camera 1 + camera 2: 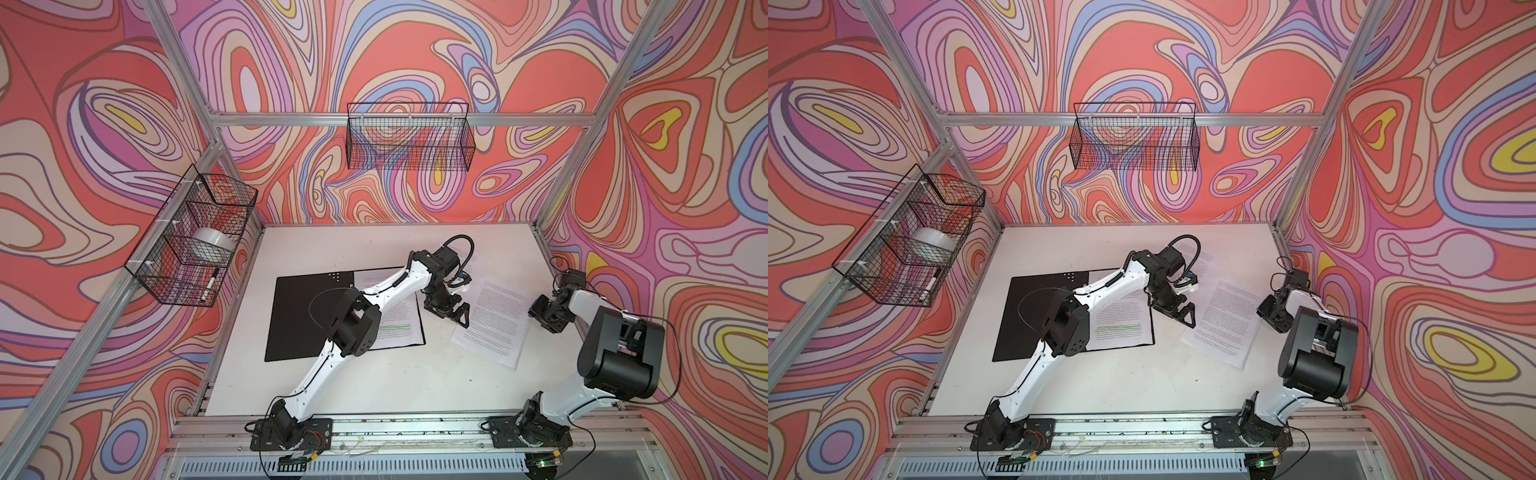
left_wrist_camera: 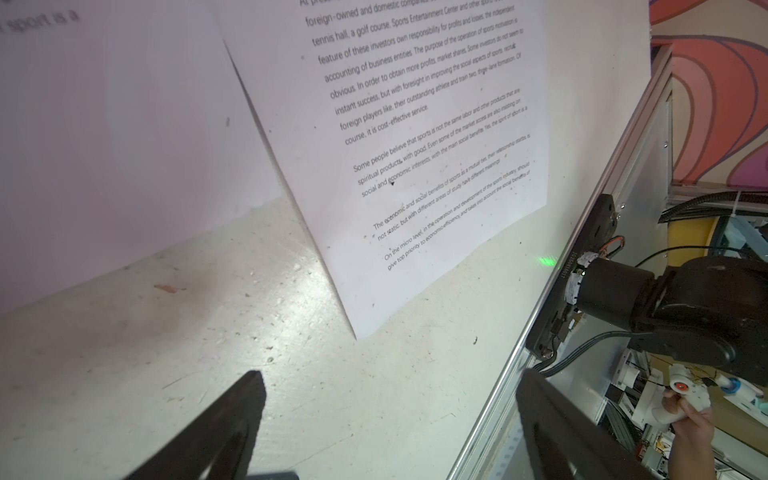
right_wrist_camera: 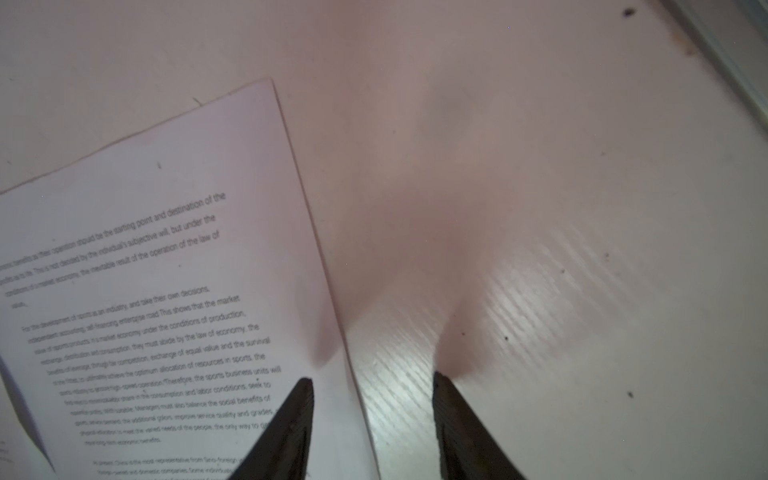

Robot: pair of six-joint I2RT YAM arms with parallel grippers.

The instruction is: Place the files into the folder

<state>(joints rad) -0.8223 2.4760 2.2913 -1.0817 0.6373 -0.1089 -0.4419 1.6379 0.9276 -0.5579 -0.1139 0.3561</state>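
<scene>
The folder [image 1: 307, 316] [image 1: 1034, 316] lies open on the table, black inside up. One of the files, with green highlighted lines [image 1: 397, 328] [image 1: 1121, 330], rests on its right half, partly under my left arm. A second sheet [image 1: 494, 320] [image 1: 1225, 322] [image 2: 415, 145] [image 3: 166, 291] lies loose to the right. My left gripper [image 1: 459, 313] [image 1: 1185, 316] [image 2: 390, 386] hovers open between the two. My right gripper [image 1: 536, 309] [image 1: 1264, 309] [image 3: 372, 380] is open and straddles the loose sheet's right edge, one finger over the paper and one over the table. A third sheet [image 1: 467, 254] [image 1: 1204, 257] lies further back.
A wire basket [image 1: 195, 237] on the left wall holds a tape roll [image 1: 214, 243] and a marker [image 1: 210, 284]. Another wire basket [image 1: 409, 137] hangs on the back wall. Aluminium rails edge the white table [image 1: 395, 374].
</scene>
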